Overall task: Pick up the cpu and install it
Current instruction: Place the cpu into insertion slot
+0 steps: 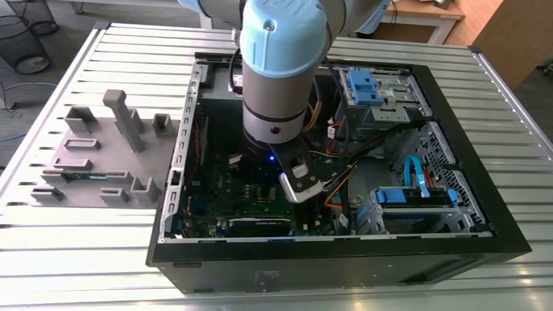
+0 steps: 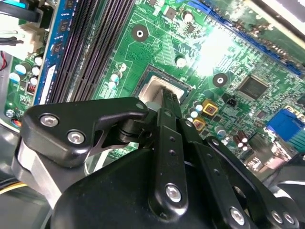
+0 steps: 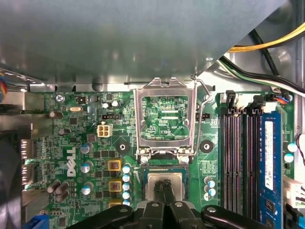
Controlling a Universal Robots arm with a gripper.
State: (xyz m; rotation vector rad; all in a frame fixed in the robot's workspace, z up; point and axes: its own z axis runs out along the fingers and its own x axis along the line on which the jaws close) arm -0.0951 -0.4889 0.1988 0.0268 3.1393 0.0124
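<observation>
The cpu (image 3: pixel 177 186), a small silver-grey square, lies flat in its socket on the green motherboard (image 3: pixel 86 143); it is also seen in the second wrist view (image 2: pixel 153 89). The socket's metal load plate (image 3: pixel 164 119) stands swung open behind it. My gripper (image 3: pixel 165 183) is shut, its two thin black fingertips together over the middle of the cpu's top, not around its edges. The second wrist view shows the same tips (image 2: pixel 167 95) at the chip. I cannot tell whether they touch it. In the exterior view the arm (image 1: pixel 276 84) reaches down into the open computer case (image 1: pixel 484 240).
Black and blue memory slots (image 3: pixel 248 157) run beside the socket. Yellow and black cables (image 3: pixel 267 45) and a metal case wall lie close by. Drive bays with blue clips (image 1: pixel 367 87) fill the case's right side. A grey parts fixture (image 1: pixel 95 162) sits at the exterior view's left.
</observation>
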